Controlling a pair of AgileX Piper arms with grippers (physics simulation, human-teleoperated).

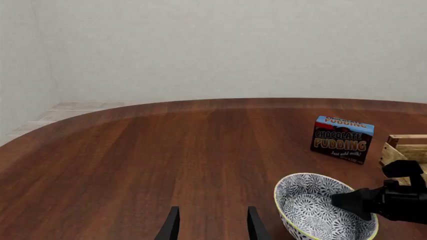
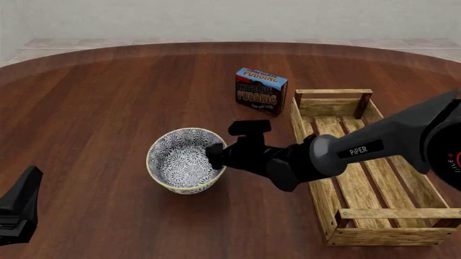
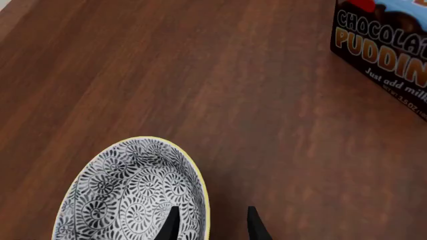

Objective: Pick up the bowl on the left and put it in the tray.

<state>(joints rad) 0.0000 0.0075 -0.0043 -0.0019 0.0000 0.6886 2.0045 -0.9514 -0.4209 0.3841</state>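
1. Bowl (image 1: 319, 205), left wrist view: it sits at the lower right of the frame on the table (image 1: 167, 150), with the right gripper (image 1: 350, 200) reaching over its near-right rim. The left gripper (image 1: 212, 225), at the bottom centre, has its fingers spread and holds nothing. The pudding box (image 1: 341, 139) stands at the right, with the tray (image 1: 405, 150) at the right edge.

2. Front view: the bowl (image 2: 184, 160) lies centre-left, with the tray (image 2: 360, 162) to its right and well apart. The right gripper (image 2: 216, 154) meets the bowl's right rim. I cannot tell here how wide its fingers are. The left gripper (image 2: 18, 208) waits at the lower left.

3. Right wrist view: at the bottom centre the right gripper (image 3: 212, 220) straddles the rim of the bowl (image 3: 133, 195), one finger inside and one outside, not visibly clamped. The grip would go best with the fingers lowered further over the wall before pinching, so the bowl does not tip when lifted.
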